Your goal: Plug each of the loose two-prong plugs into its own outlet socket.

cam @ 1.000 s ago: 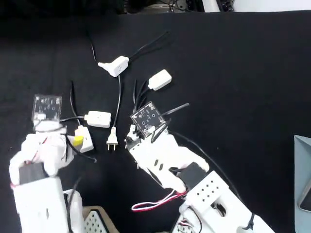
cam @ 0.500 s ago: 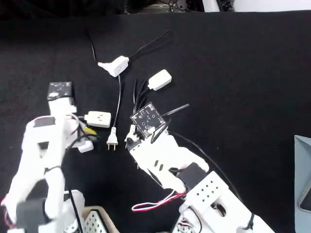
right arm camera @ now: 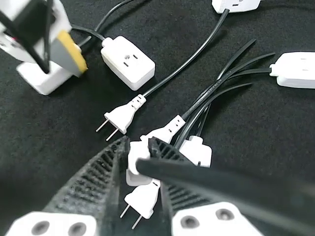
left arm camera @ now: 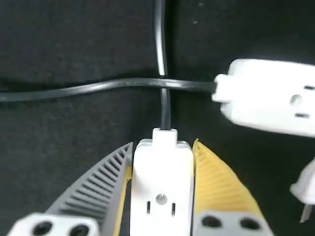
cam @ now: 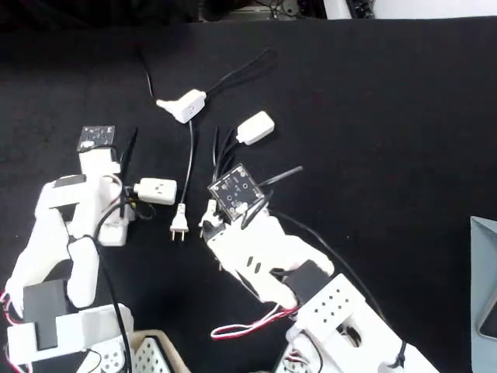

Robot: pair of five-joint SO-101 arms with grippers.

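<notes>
Loose plug (cam: 179, 225) lying flat on the black tabletop (cam: 373, 140), prongs bare, between the two arms and near the free socket (cam: 157, 190). Left tool (left arm camera: 162, 145) clamped on the flanks of a second socket (left arm camera: 161, 196), slots facing its wrist camera, presumably to steady it as a receiver. Right tool (right arm camera: 138, 143) closed on the body of a second plug (right arm camera: 139, 160) amid a bundle of black cords (right arm camera: 216, 93), prongs likely left clear for insertion. A further socket (cam: 255, 127) lies beyond the cords, away from both tools.
</notes>
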